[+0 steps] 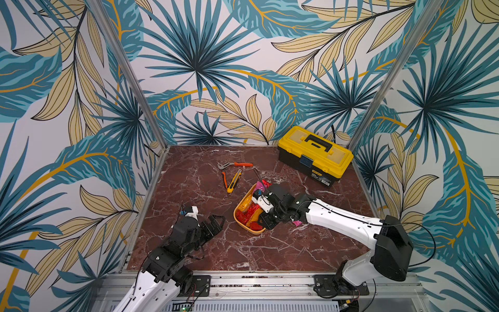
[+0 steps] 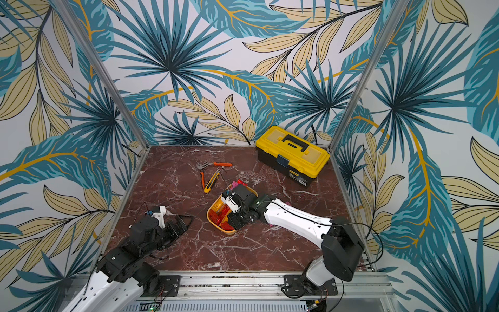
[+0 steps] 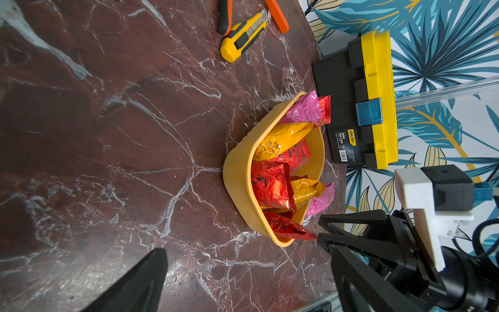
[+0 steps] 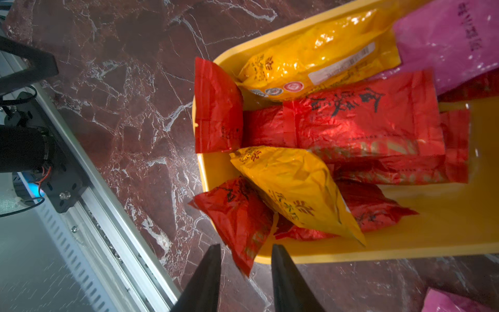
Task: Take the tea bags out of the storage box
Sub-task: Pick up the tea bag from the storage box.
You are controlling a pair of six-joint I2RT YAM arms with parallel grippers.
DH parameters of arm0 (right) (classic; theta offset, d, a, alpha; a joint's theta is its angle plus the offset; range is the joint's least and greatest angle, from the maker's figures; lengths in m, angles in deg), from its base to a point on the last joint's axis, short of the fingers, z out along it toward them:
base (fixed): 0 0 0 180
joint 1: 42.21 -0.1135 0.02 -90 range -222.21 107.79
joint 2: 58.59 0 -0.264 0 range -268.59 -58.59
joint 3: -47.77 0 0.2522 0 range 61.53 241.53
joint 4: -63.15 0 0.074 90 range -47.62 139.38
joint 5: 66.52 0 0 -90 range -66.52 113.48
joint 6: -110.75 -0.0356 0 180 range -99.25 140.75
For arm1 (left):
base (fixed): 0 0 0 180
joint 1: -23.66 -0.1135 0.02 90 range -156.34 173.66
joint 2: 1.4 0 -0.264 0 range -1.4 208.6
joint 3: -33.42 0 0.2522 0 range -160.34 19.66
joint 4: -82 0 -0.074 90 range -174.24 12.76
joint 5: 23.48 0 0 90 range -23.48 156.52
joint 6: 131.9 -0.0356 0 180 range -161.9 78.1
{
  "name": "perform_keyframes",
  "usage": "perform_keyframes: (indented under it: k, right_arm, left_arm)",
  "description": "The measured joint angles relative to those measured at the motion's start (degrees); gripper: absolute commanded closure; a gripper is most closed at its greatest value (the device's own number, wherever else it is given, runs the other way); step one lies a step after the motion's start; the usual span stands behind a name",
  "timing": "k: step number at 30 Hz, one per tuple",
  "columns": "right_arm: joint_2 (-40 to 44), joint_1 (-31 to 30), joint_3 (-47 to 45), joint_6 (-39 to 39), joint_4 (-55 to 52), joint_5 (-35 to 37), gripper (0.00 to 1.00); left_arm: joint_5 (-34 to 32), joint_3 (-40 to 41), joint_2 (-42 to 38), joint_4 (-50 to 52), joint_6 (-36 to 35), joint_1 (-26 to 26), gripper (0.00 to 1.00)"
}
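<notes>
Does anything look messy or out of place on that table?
Yes. The tea bags sit in a crooked heap in the storage box, several poking over its rim, and one pink sachet lies outside on the table beside it.

Your left arm point(image 1: 151, 287) and right arm point(image 1: 337, 213) match: white moulded shells dotted with small holes, black joint housings, thin black cables looping alongside. Each wrist wears a white printed bracket point(image 3: 415, 194) carrying a black camera block point(image 3: 448, 189) with a blue plug point(image 3: 483, 187). The left end effector point(image 1: 217, 222) and right end effector point(image 4: 244, 251) have black, tapered, open-framed fingers. Black screwed base plates point(image 1: 322, 283) anchor both.
</notes>
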Motion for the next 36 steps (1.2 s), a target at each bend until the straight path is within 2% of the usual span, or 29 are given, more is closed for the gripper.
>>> perform_keyframes:
  k: [8, 11, 18, 20, 24, 31, 36]
  right_arm:
    - [-2.36, -1.40, 1.73, 1.66, -1.49, 3.37, 0.66]
    - [-2.60, -1.75, 1.79, 2.10, -1.49, 4.09, 0.71]
    - [-4.02, -3.06, 2.16, 3.17, -3.08, 4.79, 0.71]
    - [-4.02, -3.37, 2.16, 3.21, -3.23, 4.85, 0.77]
    - [-4.02, -3.69, 2.16, 3.13, -3.52, 5.68, 1.00]
    - [-2.95, -3.76, 3.19, 2.23, -4.09, 7.76, 1.00]
    - [4.44, -3.74, 3.48, 1.31, -4.42, 9.11, 1.00]
  left_arm:
    - [0.00, 0.00, -0.33, 0.00, 0.04, 0.00, 0.00]
    - [0.00, 0.00, -0.31, 0.00, 0.07, 0.00, 0.00]
    - [0.00, 0.00, -0.33, 0.00, 0.48, 0.00, 0.00]
    - [0.00, 0.00, -0.33, 0.00, 0.57, 0.00, 0.00]
    - [0.00, 0.00, -0.31, -0.02, 0.81, 0.00, 0.00]
    - [-0.09, -0.02, -0.31, -0.07, 0.81, 0.00, 0.00]
    - [-0.24, -0.92, 1.55, -0.59, 0.15, 0.00, 0.00]
